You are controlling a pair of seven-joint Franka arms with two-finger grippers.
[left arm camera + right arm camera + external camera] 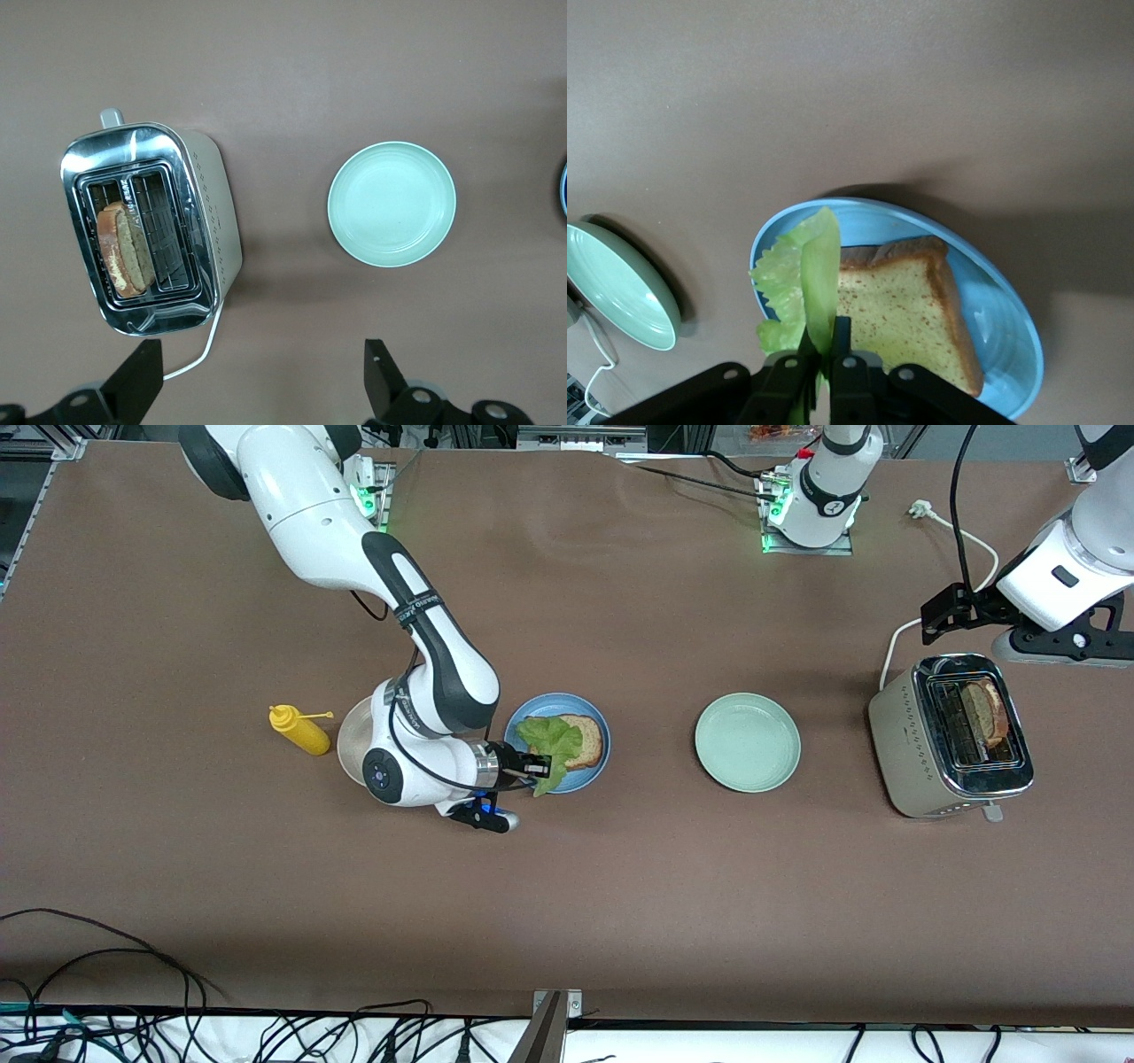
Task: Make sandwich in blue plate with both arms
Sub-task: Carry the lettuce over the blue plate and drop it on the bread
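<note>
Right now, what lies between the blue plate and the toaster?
The green plate lies between the blue plate and the toaster, in the front view.

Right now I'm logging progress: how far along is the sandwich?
Done: one toast lies on the blue plate. In hand: the right gripper holds the lettuce over it. Left: the second toast sits in the toaster; the left gripper is open above.

Things set out in a row along the table

A toast slice [585, 740] is laid in the blue plate [595, 713], with a lettuce leaf [551, 747] partly on it. A second plate [747, 742] is set beside it, toward the left arm's end, then a toaster [921, 753] with bread [983, 713] in one slot. A bottle [299, 729] and a bowl [352, 735] are placed toward the right arm's end.
</note>
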